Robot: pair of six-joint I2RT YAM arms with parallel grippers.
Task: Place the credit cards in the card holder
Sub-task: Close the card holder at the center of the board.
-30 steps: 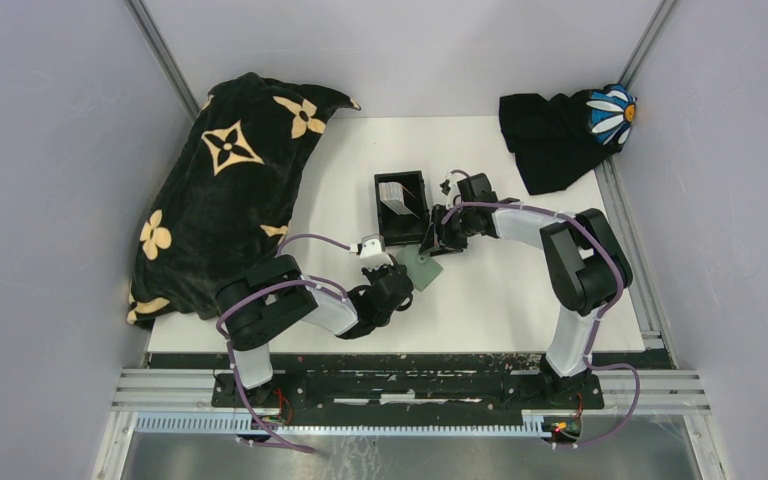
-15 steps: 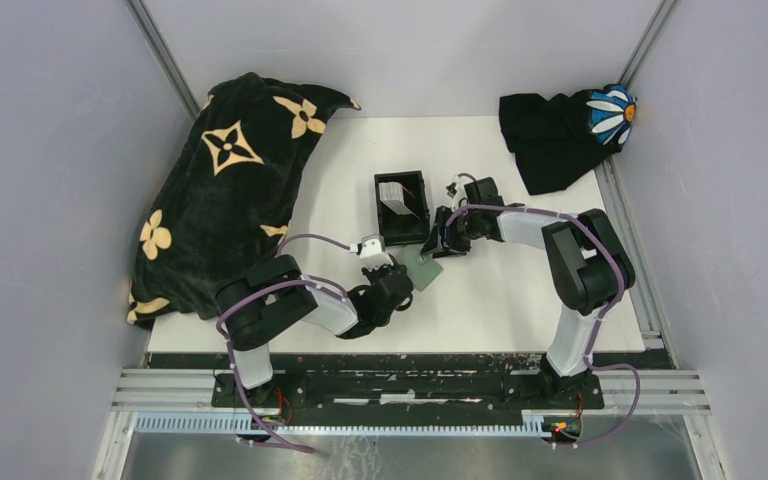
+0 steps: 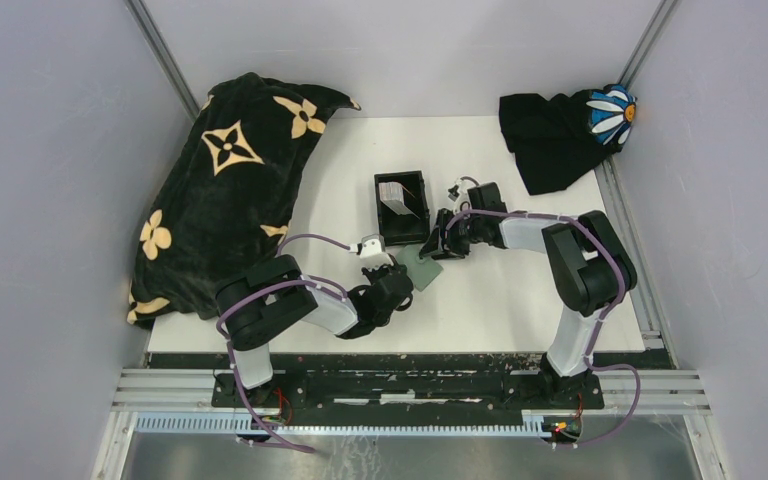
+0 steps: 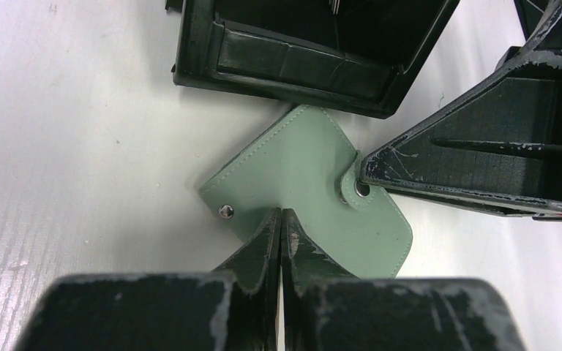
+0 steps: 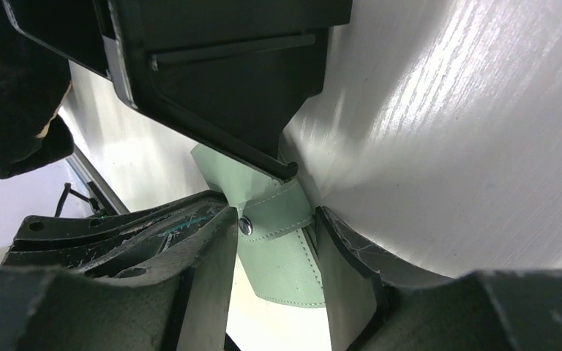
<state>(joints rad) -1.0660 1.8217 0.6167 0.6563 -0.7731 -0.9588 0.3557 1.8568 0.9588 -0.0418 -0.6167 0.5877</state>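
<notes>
One black box [image 3: 380, 212], one green pouch [image 3: 422, 267], two cloths [image 3: 220, 200] [image 3: 550, 140].

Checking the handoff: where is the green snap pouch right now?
In the top view, the green snap pouch lies mid-table at the black box's near edge. The left gripper pinches its near side and the right gripper straddles its snap tab.

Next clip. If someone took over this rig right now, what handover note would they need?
Left tool: shut on the near edge of the green snap case, flat on the table at the black box's near wall.
Right tool: fingers flank the case's strap; firm grip unclear.
Seen: a whitish card lies in the black box.
Left: no cards visible in the case; likely open it and move the card into it.
</notes>
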